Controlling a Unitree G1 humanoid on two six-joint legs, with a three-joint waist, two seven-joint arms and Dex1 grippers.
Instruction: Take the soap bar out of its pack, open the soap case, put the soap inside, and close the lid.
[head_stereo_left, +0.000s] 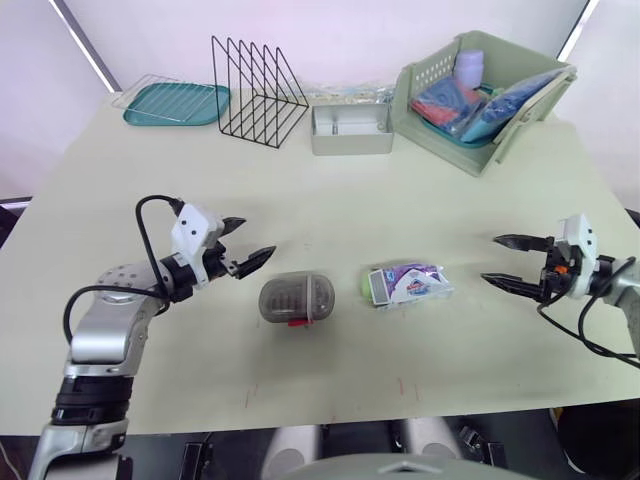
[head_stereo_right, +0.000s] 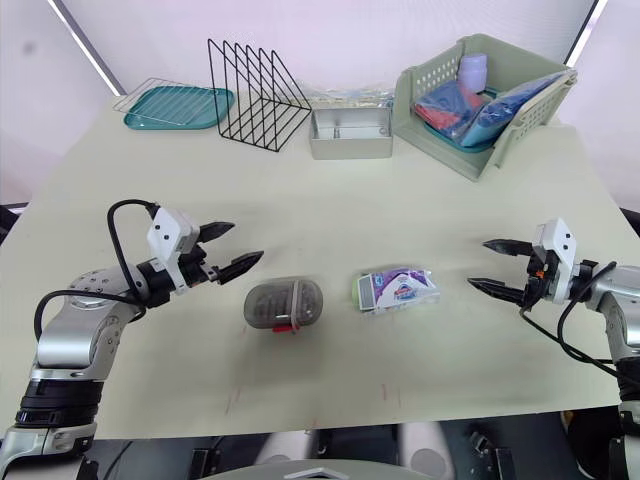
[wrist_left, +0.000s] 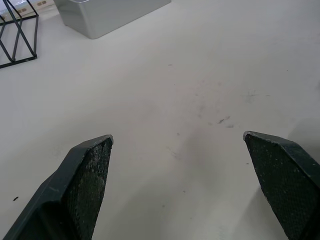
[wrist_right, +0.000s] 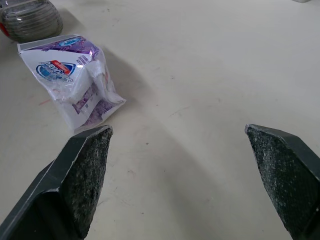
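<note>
Purple-and-white crinkled plastic soap pack (head_stereo_left: 408, 284) lies on the pale table (head_stereo_left: 330, 200), just right of the smoky translucent oval soap case (head_stereo_left: 297, 298), whose lid is closed. The left gripper (head_stereo_left: 256, 237), jaws spread, hovers near the case's left end. The right gripper (head_stereo_left: 490, 259), jaws also spread and empty, points at the pack from well apart.

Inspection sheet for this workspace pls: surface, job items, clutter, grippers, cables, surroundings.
Surface: pale green table, faint scuffs.
Job's things: soap pack lying at centre; soap case to its left, lid closed, apart from the pack.
Clutter: teal tray, black wire rack, metal tin and green basket of packets along the far edge.
Grippers: left gripper open, empty, beside the case; right gripper open, empty, right of the pack.
Cables: left cable loop and right cable loop at the wrists.
Surroundings: white wall behind.
</note>
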